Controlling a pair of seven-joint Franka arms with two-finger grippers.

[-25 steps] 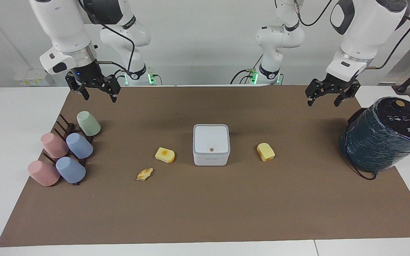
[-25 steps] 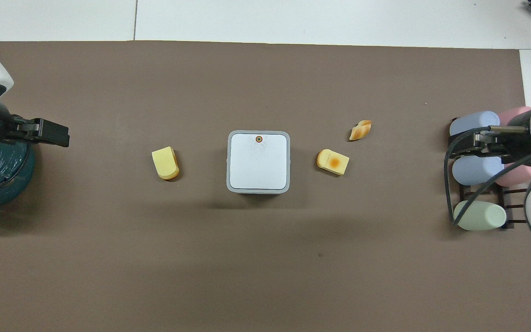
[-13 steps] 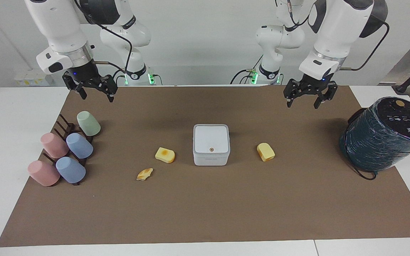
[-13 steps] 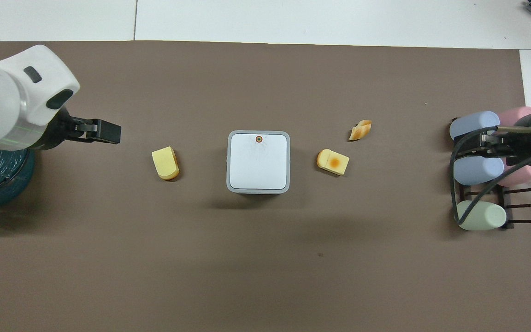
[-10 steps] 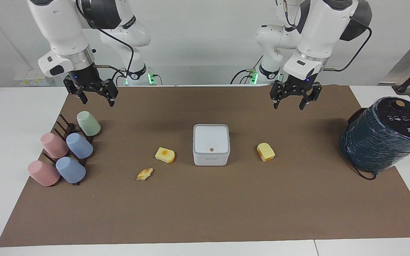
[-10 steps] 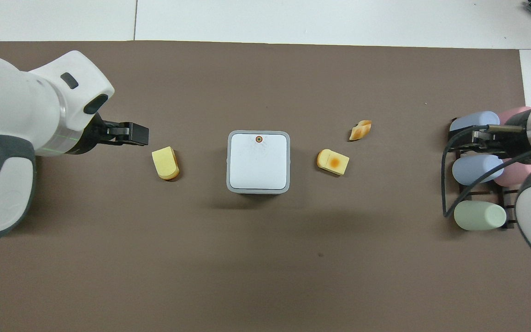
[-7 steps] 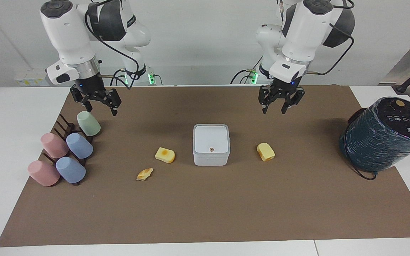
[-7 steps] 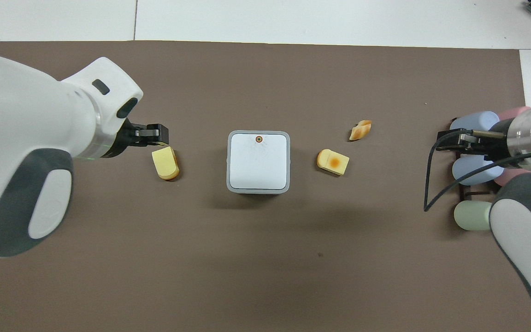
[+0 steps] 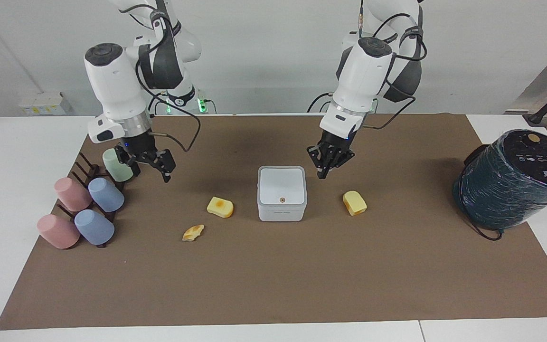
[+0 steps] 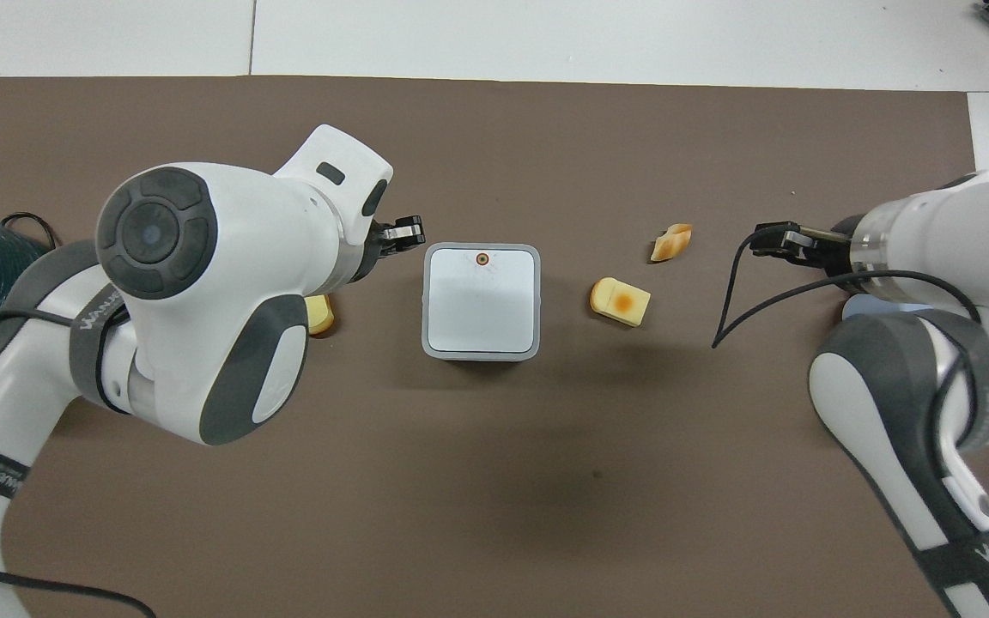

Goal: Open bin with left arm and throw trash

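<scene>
While I watch from my station, I see a brown mat (image 9: 273,280) covering most of a white table (image 9: 12,190), with a plain pale wall (image 9: 264,52) rising where the robots stand. The mat lies flat, its edge toward the left arm's end running under a big dark teal wrapped cylinder (image 9: 515,178) that leans at the table's corner.

At the middle of the mat sits the bin (image 9: 282,193), a small white square box with its lid down flat and the orange dot on the lid's edge farthest from the robots. The trash lies on the mat around it: one yellow chunk (image 9: 354,203) beside the bin toward the left arm's end, another yellow chunk with an orange spot (image 9: 220,207) beside it toward the right arm's end, and a pale toasted piece (image 9: 193,232) a little farther from the robots than that.

My left gripper (image 9: 326,164) hangs high over the mat just beside the bin's corner nearest the robots, not touching it; I cannot tell whether its fingers are apart or together. My right gripper (image 9: 152,164) hovers over the mat beside a green cup (image 9: 116,165), fingers spread, holding nothing.

Toward the right arm's end, pink and blue cups (image 9: 83,209) lie tilted on a dark rack (image 9: 83,167) with the green one.
</scene>
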